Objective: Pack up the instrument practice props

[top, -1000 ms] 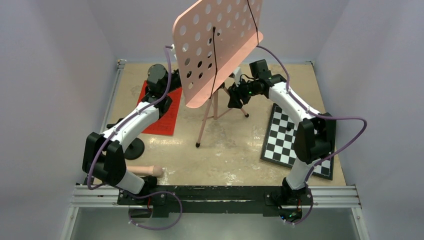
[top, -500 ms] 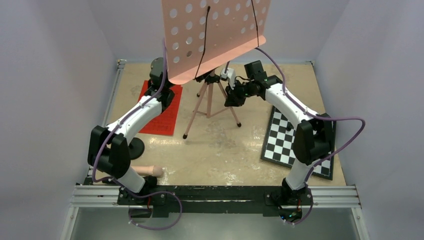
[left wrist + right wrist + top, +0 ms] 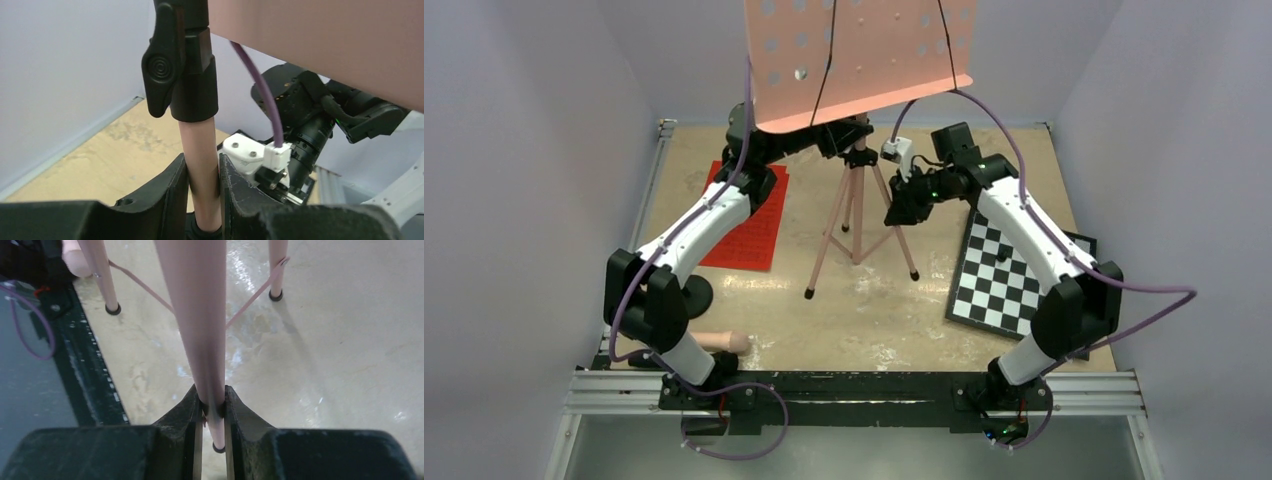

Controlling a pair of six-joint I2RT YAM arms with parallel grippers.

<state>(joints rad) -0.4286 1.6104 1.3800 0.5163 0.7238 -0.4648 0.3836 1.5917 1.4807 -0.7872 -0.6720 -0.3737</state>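
Our left gripper (image 3: pixel 202 192) is clenched on the upright shaft of the pink metal music stand with perforated desk and tripod legs (image 3: pixel 860 60), just under its black plastic collar (image 3: pixel 192 75). Our right gripper (image 3: pixel 212 412) grasps one pink leg (image 3: pixel 192 315) between its jaws, well above its foot.

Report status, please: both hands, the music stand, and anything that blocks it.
Left hand shut on pole, under black collar. Right hand shut on one tripod leg. Music stand upright. Red pages left, checkerboard right, both clear of legs.
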